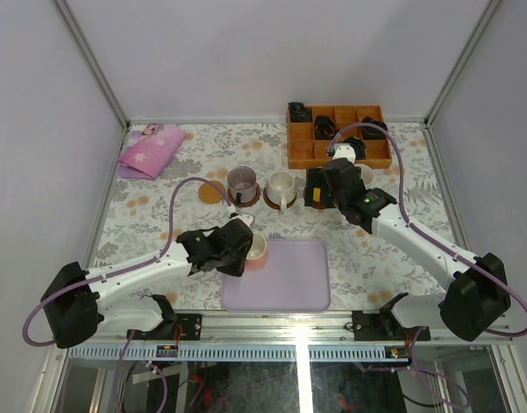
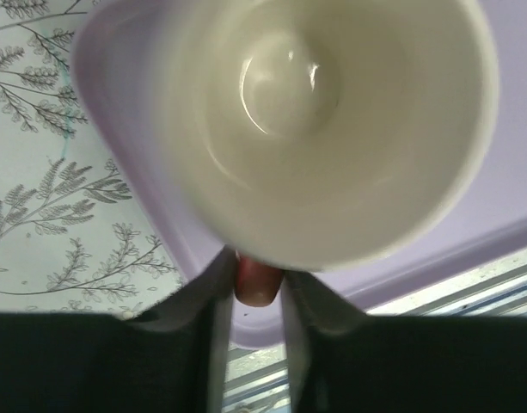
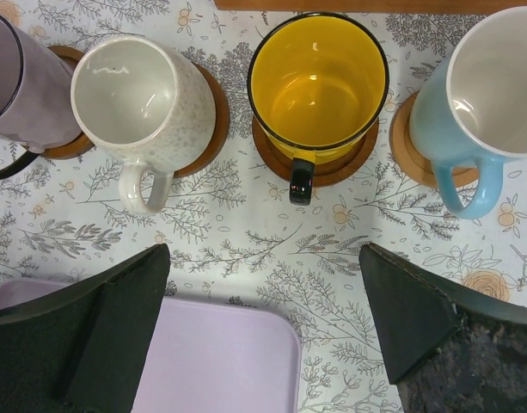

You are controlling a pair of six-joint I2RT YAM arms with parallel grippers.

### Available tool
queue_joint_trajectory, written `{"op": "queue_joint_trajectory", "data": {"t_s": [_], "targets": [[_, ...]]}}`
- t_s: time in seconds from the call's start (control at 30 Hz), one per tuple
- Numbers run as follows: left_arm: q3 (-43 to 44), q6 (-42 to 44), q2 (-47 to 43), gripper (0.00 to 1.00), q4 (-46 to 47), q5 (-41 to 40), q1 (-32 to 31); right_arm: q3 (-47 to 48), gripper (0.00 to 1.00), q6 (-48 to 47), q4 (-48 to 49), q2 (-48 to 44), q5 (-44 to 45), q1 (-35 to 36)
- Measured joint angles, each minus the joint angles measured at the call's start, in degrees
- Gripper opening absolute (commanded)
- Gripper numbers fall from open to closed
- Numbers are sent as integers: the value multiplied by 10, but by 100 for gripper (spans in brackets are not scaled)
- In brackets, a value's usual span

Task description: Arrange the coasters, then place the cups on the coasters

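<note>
— Left end effector (image 2: pixel 258 280): what does it have?
— Its two fingers (image 2: pixel 213 301) sit tight against either side of the handle of the pink cup (image 2: pixel 332 129). No gap shows, so I read it as gripping that handle.
— Where is the cup?
— Upright, at the far left corner of the lavender tray (image 1: pixel 289 288). I cannot tell whether its base rests on the tray or hangs just above it.
— And the left arm's pose?
— It stretches from its base at the near left, forearm low and slanting right and away. The wrist is bent mostly downward, and the end effector meets the handle from above, on the cup's left side.
— The right end effector (image 3: pixel 263 318)?
— Wide open, nothing between its fingers. The right arm rises from its base at the near right, forearm angled left and away, wrist bent downward. The end effector hangs over the bench (image 3: pixel 272 232) between the tray and the row of cups.
— That row?
— Purple cup (image 3: pixel 22 86), white cup (image 3: pixel 138 95), yellow cup (image 3: pixel 319 82) and light blue cup (image 3: pixel 495 86), each upright on one of the coasters (image 3: pixel 213 112). An empty coaster (image 1: pixel 211 193) lies just left of the purple cup, apart from the pink cup.
— Anything else?
— An orange-brown wooden box (image 1: pixel 339 138) with compartments sits far right, and a pink floral cloth (image 1: pixel 150 151) far left.
</note>
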Motion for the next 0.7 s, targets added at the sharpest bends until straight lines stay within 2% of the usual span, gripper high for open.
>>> {"op": "queue_joint_trajectory", "data": {"t_s": [0.07, 0.1, 0.47, 0.7], "targets": [[-3, -1, -1, 2, 3, -5, -2, -1, 99, 2, -1, 0, 0, 0], [-4, -7, -2, 0, 8, -9, -3, -2, 100, 2, -1, 0, 0, 0], [4, 0, 10, 0, 3, -54, -24, -4, 100, 2, -2, 0, 1, 0], [79, -5, 2, 0, -45, -124, -54, -10, 100, -1, -2, 0, 3, 0]]}}
